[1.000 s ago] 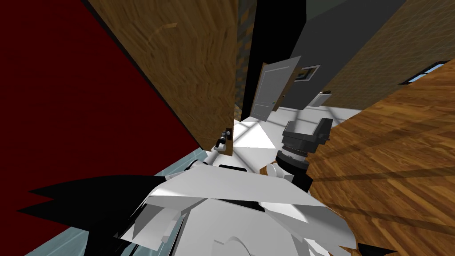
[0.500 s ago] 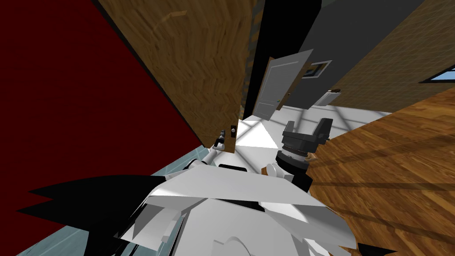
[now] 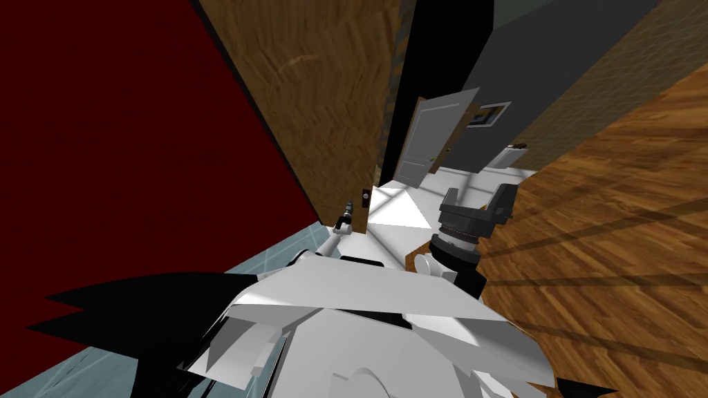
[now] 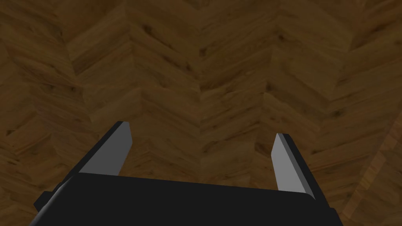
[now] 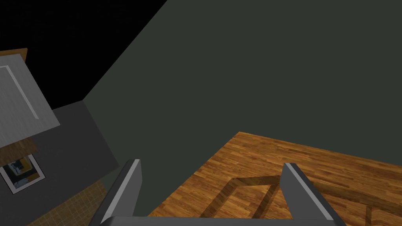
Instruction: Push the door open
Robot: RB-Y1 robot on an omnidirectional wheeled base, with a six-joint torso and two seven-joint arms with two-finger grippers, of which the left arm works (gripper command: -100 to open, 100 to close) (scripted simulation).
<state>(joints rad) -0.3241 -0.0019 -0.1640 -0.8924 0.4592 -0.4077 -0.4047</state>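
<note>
Brown wood-grain door: stood upright, long axis vertical, its face squarely ahead of the left gripper, close beyond the spread, empty fingers. Free edge with latch plate lay just beside the jaws, pointing away from the robot. Step judged: pushing, door part open. Next move: press forward near that edge. Right gripper: jaws apart, idle, holding nothing.

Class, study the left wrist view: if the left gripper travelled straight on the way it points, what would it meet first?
The wooden door: its brown herringbone face lies straight ahead of the open left gripper. It looks close, though depth is hard to judge.
</note>
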